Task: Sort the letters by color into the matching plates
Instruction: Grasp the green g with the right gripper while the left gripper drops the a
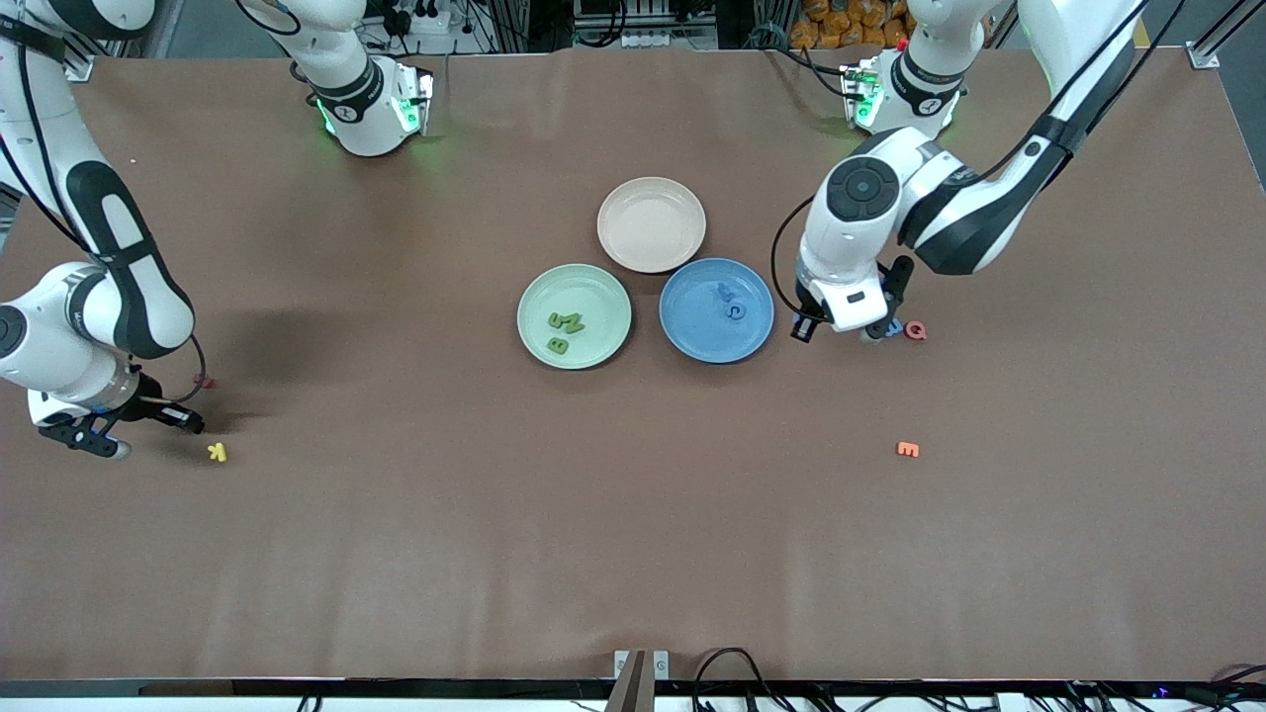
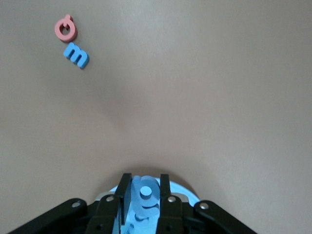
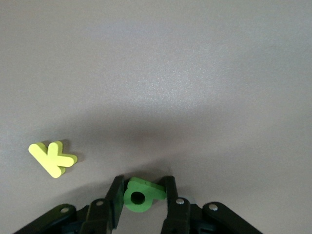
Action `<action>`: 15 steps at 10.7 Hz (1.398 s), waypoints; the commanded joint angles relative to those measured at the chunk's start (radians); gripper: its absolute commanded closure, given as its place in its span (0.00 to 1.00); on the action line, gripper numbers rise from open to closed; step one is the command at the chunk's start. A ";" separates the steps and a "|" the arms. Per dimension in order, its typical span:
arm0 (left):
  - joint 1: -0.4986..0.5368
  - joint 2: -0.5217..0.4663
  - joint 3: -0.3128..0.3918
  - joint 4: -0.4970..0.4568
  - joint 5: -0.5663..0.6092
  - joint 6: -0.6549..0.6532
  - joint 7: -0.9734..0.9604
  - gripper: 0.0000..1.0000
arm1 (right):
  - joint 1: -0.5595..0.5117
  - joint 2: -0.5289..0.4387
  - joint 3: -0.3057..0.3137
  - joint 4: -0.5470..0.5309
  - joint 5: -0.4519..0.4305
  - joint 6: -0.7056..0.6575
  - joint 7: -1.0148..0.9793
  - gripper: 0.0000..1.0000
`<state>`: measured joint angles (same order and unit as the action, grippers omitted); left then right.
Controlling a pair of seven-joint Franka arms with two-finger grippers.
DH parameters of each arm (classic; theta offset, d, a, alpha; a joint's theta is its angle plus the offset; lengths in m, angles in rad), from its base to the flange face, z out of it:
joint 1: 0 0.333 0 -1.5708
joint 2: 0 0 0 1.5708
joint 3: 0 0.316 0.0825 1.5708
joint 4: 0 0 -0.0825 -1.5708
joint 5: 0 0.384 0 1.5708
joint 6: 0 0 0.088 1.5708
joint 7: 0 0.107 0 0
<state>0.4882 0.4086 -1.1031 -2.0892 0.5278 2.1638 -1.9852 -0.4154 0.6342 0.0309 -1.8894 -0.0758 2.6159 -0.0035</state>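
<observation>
Left gripper (image 1: 870, 334) is raised at three o'clock from the blue plate (image 1: 692, 341), which carries two blue letters. The green plate (image 1: 539, 341) carries three green ones, and a beige plate (image 1: 653, 203) sits at twelve o'clock between them. Right gripper (image 1: 109, 447) is down at eight o'clock from the green plate, with a yellow K (image 1: 218, 453) just beside it. An orange E (image 1: 907, 450) lies apart. From the left wrist, the fingers pinch a held blue letter (image 2: 145, 192), its long axis running along them; a blue m (image 2: 76, 54) touches a red Q (image 2: 66, 29). From the right wrist, the fingers are closing on a green letter (image 3: 139, 196), its long axis across the gap.
</observation>
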 commanded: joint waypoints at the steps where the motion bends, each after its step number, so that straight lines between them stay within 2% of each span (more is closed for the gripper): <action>1: -0.091 0.027 0.008 0.032 -0.009 -0.018 -0.009 1.00 | -0.033 -0.018 0.021 -0.027 -0.012 0.006 -0.029 0.77; 3: -0.160 0.058 0.025 0.073 -0.008 -0.018 -0.009 1.00 | -0.031 -0.018 0.021 -0.027 -0.012 0.006 -0.030 0.86; 6: -0.294 0.078 0.103 0.110 -0.009 -0.015 -0.020 1.00 | -0.025 -0.037 0.021 -0.030 -0.010 -0.008 -0.026 0.86; 7: -0.328 0.079 0.135 0.123 -0.009 -0.013 -0.020 0.97 | -0.023 -0.048 0.021 -0.031 -0.010 -0.019 -0.026 0.86; 11: -0.394 0.125 0.149 0.127 -0.009 -0.012 -0.023 0.92 | -0.019 -0.088 0.037 -0.031 -0.010 -0.097 -0.020 0.86; 12: -0.399 0.128 0.150 0.126 -0.009 -0.012 -0.023 0.70 | -0.007 -0.097 0.041 -0.031 -0.010 -0.111 -0.015 0.86; 13: -0.404 0.134 0.150 0.127 -0.009 -0.012 -0.023 0.42 | 0.006 -0.106 0.041 -0.031 -0.007 -0.125 -0.013 0.86; 14: -0.417 0.134 0.157 0.127 -0.008 -0.012 -0.023 0.22 | 0.021 -0.120 0.041 -0.034 -0.003 -0.152 -0.010 0.86; 15: -0.421 0.134 0.158 0.129 -0.009 -0.012 -0.023 0.21 | 0.044 -0.139 0.041 -0.034 -0.002 -0.190 0.019 0.86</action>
<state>0.0957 0.5323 -0.9603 -1.9852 0.5277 2.1641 -1.9961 -0.4049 0.5568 0.0677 -1.8915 -0.0758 2.4872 -0.0180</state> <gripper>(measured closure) 0.617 0.612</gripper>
